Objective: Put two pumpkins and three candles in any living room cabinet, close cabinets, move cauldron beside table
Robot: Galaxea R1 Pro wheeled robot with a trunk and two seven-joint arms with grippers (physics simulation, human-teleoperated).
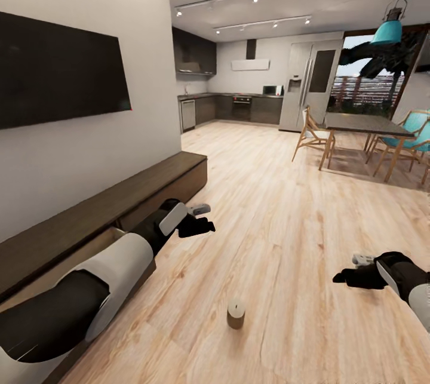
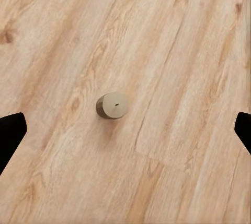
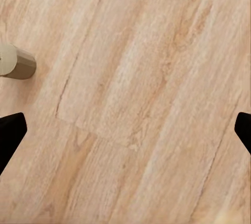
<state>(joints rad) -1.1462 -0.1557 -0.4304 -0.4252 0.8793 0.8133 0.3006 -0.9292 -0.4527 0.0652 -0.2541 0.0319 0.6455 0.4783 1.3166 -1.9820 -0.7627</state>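
Nearest to us, our left arm (image 1: 89,294) reaches forward in white and black shells, low beside the cabinet (image 1: 119,199), and ends in the left pincer (image 1: 200,223) hanging over the floor (image 1: 280,217). Its jaws stand wide apart in the left wrist view, with only the two dark fingertips (image 2: 10,132) at the frame edges, and they hold and touch nothing. Just past the arm, a single candle (image 1: 236,315) stands upright on the bare planks, its long axis vertical and its tiny dark wick pointing up; it is a short, stubby tan cylinder with a paler flat top. From the left wrist we look almost straight down on the candle (image 2: 111,105), centred between the spread fingers and well below them. Our right pincer (image 1: 352,273) hovers over the floor off to the right, apart from the candle; its jaws are likewise spread wide and empty, and the candle (image 3: 14,62) shows at the edge of its view. Pale wood-grain planks with darker knots and seams make up the floor. Along the left wall runs the long, low, dark brown cabinet with a flat top, one front panel near our arm standing ajar. Above it hangs a flat black screen (image 1: 60,70). Farther off we see a dining surface (image 1: 364,124) with wooden chairs (image 1: 310,133), and beyond it a dark kitchen (image 1: 233,103).
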